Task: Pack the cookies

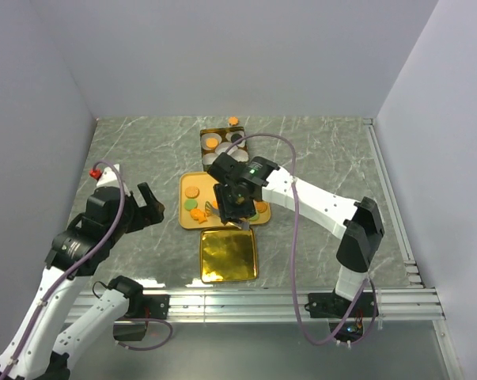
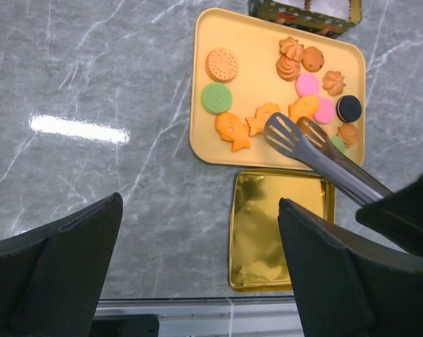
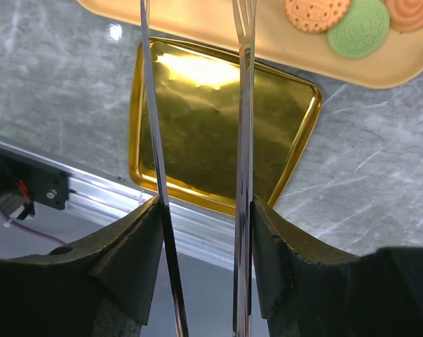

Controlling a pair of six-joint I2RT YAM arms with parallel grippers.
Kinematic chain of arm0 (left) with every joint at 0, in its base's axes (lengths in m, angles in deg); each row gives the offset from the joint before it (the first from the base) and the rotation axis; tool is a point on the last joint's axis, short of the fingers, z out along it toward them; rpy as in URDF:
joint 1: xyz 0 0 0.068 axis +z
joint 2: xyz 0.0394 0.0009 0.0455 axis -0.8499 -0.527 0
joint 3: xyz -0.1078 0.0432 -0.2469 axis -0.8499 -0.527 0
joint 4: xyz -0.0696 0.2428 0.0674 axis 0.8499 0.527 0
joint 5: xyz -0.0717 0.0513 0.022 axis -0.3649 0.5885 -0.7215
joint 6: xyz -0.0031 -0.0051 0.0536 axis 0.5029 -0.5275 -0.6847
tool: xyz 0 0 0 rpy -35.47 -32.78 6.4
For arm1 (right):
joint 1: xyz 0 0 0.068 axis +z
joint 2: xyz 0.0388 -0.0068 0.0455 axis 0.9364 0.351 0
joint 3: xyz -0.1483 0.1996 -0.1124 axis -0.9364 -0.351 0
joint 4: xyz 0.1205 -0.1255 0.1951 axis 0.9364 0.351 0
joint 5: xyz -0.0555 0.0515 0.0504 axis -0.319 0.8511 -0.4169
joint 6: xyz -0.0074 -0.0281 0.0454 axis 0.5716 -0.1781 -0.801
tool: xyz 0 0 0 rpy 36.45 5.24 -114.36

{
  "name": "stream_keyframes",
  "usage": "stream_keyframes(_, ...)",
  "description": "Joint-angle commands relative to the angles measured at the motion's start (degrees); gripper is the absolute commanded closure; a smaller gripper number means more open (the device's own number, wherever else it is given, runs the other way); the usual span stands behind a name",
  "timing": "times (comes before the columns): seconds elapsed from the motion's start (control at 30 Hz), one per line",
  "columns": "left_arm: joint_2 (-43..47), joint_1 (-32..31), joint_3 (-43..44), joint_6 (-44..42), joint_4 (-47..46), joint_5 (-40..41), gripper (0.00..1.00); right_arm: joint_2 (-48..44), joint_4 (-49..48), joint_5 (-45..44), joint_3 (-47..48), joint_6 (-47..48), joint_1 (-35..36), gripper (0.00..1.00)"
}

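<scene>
The cookies lie on a yellow tray (image 2: 267, 49): a tan disc (image 2: 222, 64), a green disc (image 2: 216, 98), orange fish shapes (image 2: 233, 131), pink discs (image 2: 307, 85) and a black one (image 2: 348, 108). My right gripper (image 1: 230, 202) (image 3: 204, 210) is shut on metal tongs (image 2: 316, 158) (image 3: 243, 105). The tong blades stand spread, with their tips over the fish cookies and nothing between them. In the right wrist view a tan cookie (image 3: 316, 12) and a green cookie (image 3: 358, 28) show at the top. My left gripper (image 1: 147, 207) (image 2: 200, 260) hangs open over bare table, left of the tray.
An empty gold tin (image 1: 229, 255) (image 2: 278, 232) (image 3: 218, 133) lies just in front of the tray. A darker tin (image 1: 222, 142) holding white paper cups and some cookies stands behind it. One orange cookie (image 1: 233, 120) lies beyond that tin. White walls close in the table.
</scene>
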Motion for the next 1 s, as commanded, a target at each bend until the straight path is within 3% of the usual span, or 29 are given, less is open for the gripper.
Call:
stream_keyframes(0.0, 2.48, -0.13, -0.85, 0.64, -0.14, -1.04, 0.01, 1.18, -1.41, -0.02, 0.19, -0.36, 0.41, 0.43)
stream_keyframes(0.6, 2.58, -0.13, -0.94, 0.37, -0.14, -1.48, 0.01, 9.79, -1.42, -1.43, 5.9, 2.36, 0.41, 0.43)
stream_keyframes(0.97, 2.22, -0.13, -1.03, 0.2, -0.32, -1.74, 0.01, 10.32, 1.3, -1.78, 8.8, 2.63, 0.32, 0.45)
